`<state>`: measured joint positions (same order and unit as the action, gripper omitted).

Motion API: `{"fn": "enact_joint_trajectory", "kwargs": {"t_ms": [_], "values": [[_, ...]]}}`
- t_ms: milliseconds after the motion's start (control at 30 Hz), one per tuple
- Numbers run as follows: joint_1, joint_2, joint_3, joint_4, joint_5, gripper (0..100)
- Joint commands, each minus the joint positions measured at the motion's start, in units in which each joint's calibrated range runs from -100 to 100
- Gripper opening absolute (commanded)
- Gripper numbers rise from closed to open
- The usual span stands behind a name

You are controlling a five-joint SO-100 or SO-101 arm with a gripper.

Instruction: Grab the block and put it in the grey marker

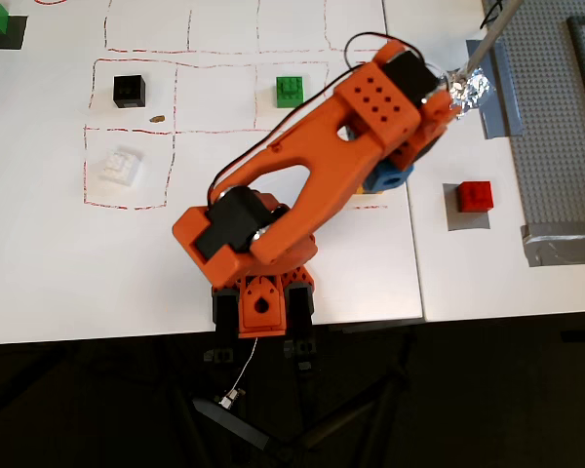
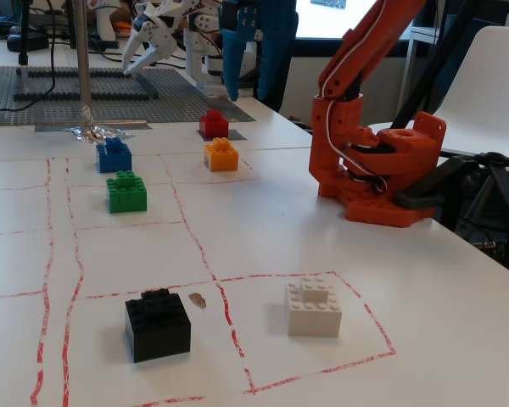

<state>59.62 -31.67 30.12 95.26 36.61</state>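
1. Jaws (image 2: 253, 59) hang high at the top centre of the fixed view, blue fingers apart with nothing between them, well above the bricks; the overhead view hides them under the arm.
2. The block (image 1: 475, 195) sits by itself on the marker (image 1: 450, 218), a grey square at the right middle of the overhead view; the fixed view shows it (image 2: 213, 124) there too, just beyond the orange brick (image 2: 221, 154).
3. My judgement: the placing looks done, since the red brick lies inside the grey patch and the jaws are clear of it. What seems left is only for the arm (image 1: 317, 180) to fold back toward its base (image 2: 382, 182).
4. Other bricks stand apart on the white bench (image 1: 49, 263): green (image 2: 126, 192) and blue (image 2: 114, 155) in the upper left of the fixed view, black (image 2: 157, 323) and white (image 2: 314, 305) in the lower half. Red dashed lines (image 1: 127, 132) box them into cells.
5. A crumpled foil piece (image 1: 468, 90) wraps the foot of a metal rod at the upper right of the overhead view, beside a grey studded baseplate (image 1: 556, 117).
6. Beyond the bench, the fixed view shows a white robot hand (image 2: 157, 30) at the top, a white chair (image 2: 492, 76) at the right, and cluttered desks behind.
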Motion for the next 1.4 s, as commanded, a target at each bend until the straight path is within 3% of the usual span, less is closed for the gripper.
{"fn": "enact_joint_trajectory", "kwargs": {"t_ms": [0,300,667,900,1367], "values": [[-14.1,-5.9,1.5,-2.5,-8.3,11],[-41.6,-15.2,12.5,-16.2,-22.0,0],[-57.4,-31.4,39.8,-47.0,-35.2,0],[-59.8,-44.9,56.6,-53.5,-37.2,0],[-58.5,-61.6,67.9,-47.7,-36.2,0]]}}
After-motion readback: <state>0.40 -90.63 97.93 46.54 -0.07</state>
